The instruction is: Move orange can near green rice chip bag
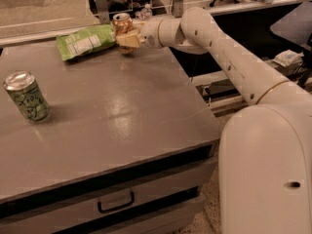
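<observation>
The orange can (122, 25) stands upright at the far edge of the grey table (107, 106), right beside the right end of the green rice chip bag (86, 41). The bag lies flat at the back left, white label patch up. My gripper (127, 38) reaches in from the right and is opening at the orange can, its tan fingers around the can's lower part. The can's base is hidden behind the fingers, so I cannot tell whether it rests on the table.
A green can with scribbled lettering (27, 96) stands upright at the table's left side. My white arm (229, 57) stretches over the table's right edge. A drawer with a handle (116, 202) is below the front edge. A railing and clutter lie behind the table.
</observation>
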